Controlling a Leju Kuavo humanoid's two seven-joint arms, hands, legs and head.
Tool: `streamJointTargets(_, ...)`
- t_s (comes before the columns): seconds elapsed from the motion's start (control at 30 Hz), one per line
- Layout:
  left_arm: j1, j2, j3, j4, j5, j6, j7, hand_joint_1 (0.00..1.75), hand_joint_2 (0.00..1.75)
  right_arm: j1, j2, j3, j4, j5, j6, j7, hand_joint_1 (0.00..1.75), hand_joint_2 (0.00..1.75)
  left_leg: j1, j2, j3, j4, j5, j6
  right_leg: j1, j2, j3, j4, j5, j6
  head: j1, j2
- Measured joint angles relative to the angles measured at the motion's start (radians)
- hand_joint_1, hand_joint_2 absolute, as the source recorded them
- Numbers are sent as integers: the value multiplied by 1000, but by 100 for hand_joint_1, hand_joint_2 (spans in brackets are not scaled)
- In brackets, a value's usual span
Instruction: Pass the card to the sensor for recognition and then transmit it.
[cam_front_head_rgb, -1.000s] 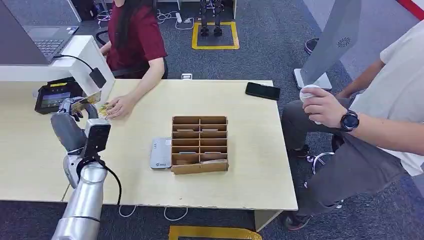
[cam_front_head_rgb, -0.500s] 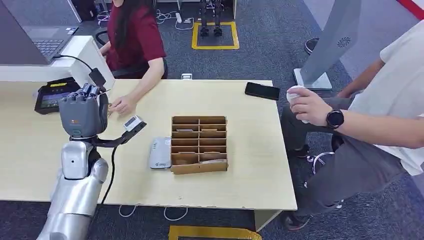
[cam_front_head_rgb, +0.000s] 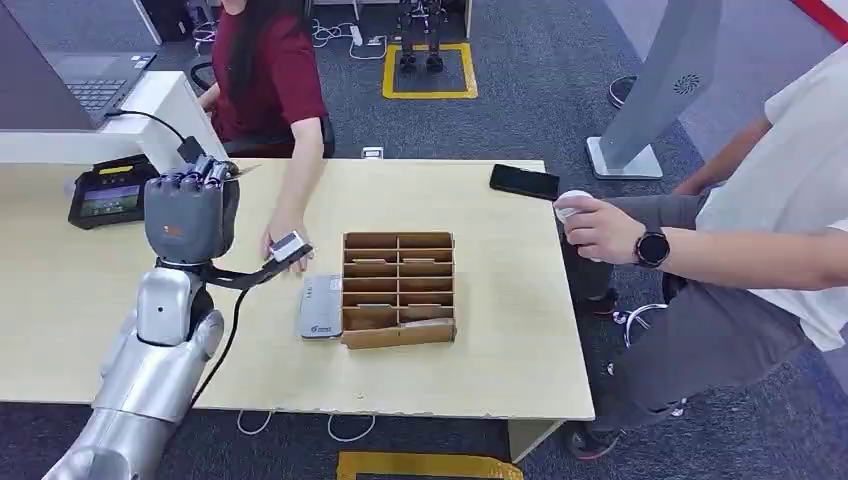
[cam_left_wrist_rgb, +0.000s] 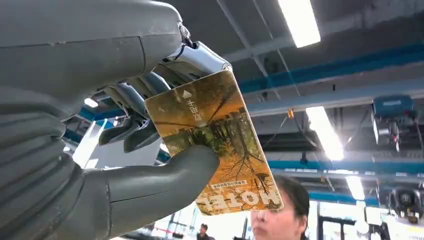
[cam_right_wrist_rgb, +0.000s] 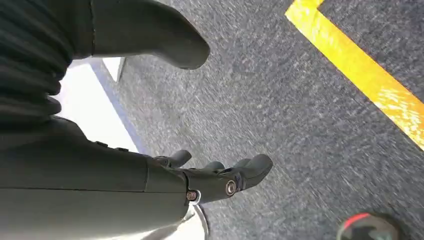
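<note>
My left hand (cam_front_head_rgb: 190, 215) is raised above the table's left part, its back toward the head camera. It pinches a yellow-brown hotel card (cam_left_wrist_rgb: 215, 145) between thumb (cam_left_wrist_rgb: 165, 175) and fingers; a thin edge of the card (cam_front_head_rgb: 240, 169) sticks out past the fingertips. The black card terminal (cam_front_head_rgb: 108, 192) lies on the table to the left of the hand. A grey flat reader (cam_front_head_rgb: 320, 306) lies beside a cardboard box. My right hand (cam_right_wrist_rgb: 165, 185) hangs over the carpet, fingers apart, holding nothing.
A cardboard divider box (cam_front_head_rgb: 399, 288) with cards stands mid-table. A person in red sits behind the table (cam_front_head_rgb: 480, 330), one hand (cam_front_head_rgb: 283, 240) resting near my left hand. Another person at the right holds a white cup (cam_front_head_rgb: 574, 203). A black phone (cam_front_head_rgb: 525, 182) lies far right.
My left hand turned away from the black terminal, rose and shifted right with the card. The seated person's hand slid right along the table. The right person's hand with the cup moved left.
</note>
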Motion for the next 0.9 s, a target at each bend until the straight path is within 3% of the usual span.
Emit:
streamJointTargets(0.27, -23, -3, 0, 97, -1, 0, -4, 175, 175, -3, 0, 9, 1, -25, -10, 0, 0, 175, 0, 1, 0, 0, 0, 0, 0, 1, 0, 0, 0, 0, 0, 0)
streamJointTargets(0.9, -39, -27, 27, 217, -1, 0, -38, 175, 175, -3, -2, 10, 2, -21, -19, 11, 0, 175, 0, 0, 0, 0, 0, 0, 0, 0, 0, 0, 0, 0, 0, 0)
